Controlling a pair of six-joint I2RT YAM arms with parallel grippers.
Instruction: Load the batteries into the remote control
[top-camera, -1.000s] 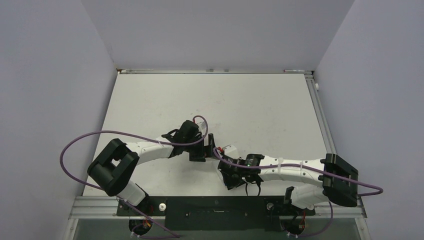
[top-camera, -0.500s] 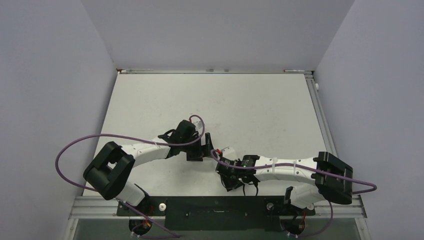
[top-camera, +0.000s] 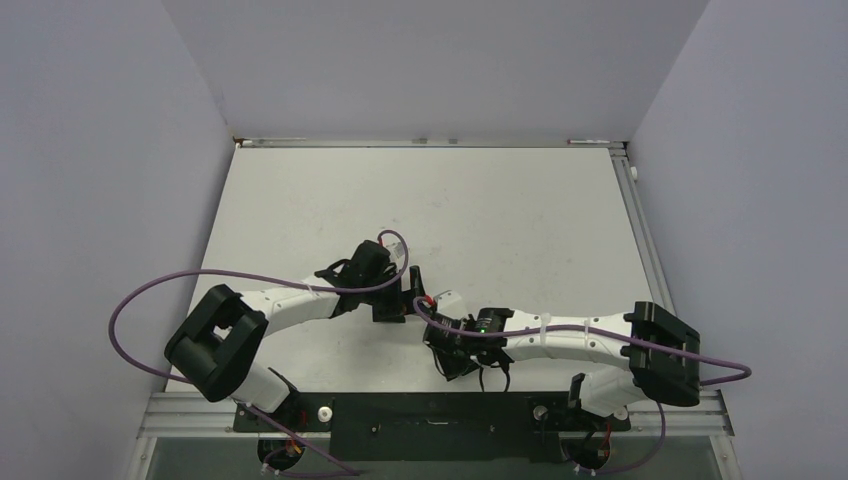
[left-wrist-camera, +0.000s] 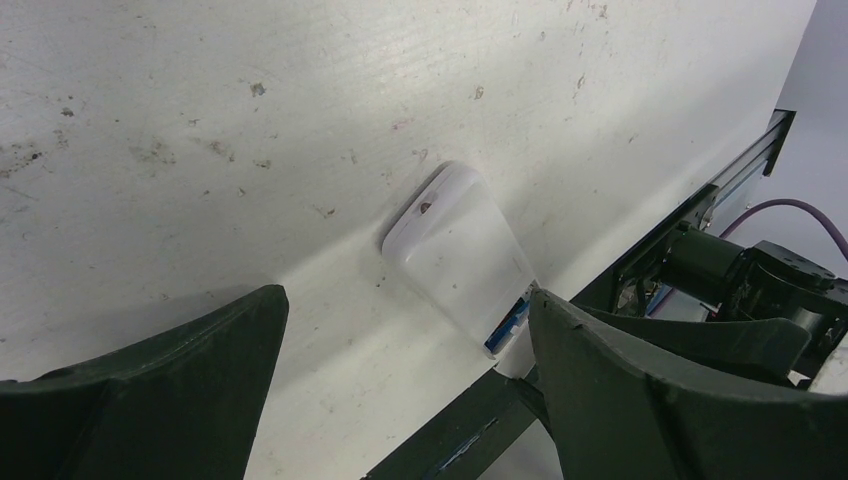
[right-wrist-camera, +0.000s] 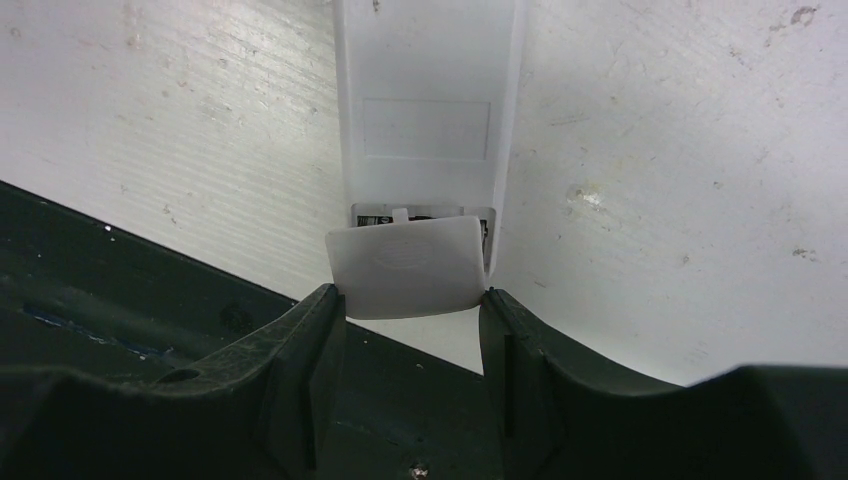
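Note:
The remote control (right-wrist-camera: 425, 120) lies plain white back up on the table. It also shows in the left wrist view (left-wrist-camera: 460, 250). Its battery compartment (right-wrist-camera: 420, 213) is open at the near end, with dark contents I cannot make out. A blue battery (left-wrist-camera: 508, 322) shows in that open end. My right gripper (right-wrist-camera: 412, 295) is shut on a small white square cover piece (right-wrist-camera: 408, 265), held against the compartment opening. My left gripper (left-wrist-camera: 400, 300) is open wide, with the remote between its fingers and its right finger (left-wrist-camera: 640, 380) by the open end.
Both grippers meet near the table's middle front in the top view, left (top-camera: 408, 290) and right (top-camera: 432, 325). The white table (top-camera: 480, 210) is scuffed. Purple cables loop off both arms. A black rail (top-camera: 430, 420) runs along the near edge.
My right wrist has shifted left toward the remote's end. My left gripper has drawn slightly left. The remote has stayed in place.

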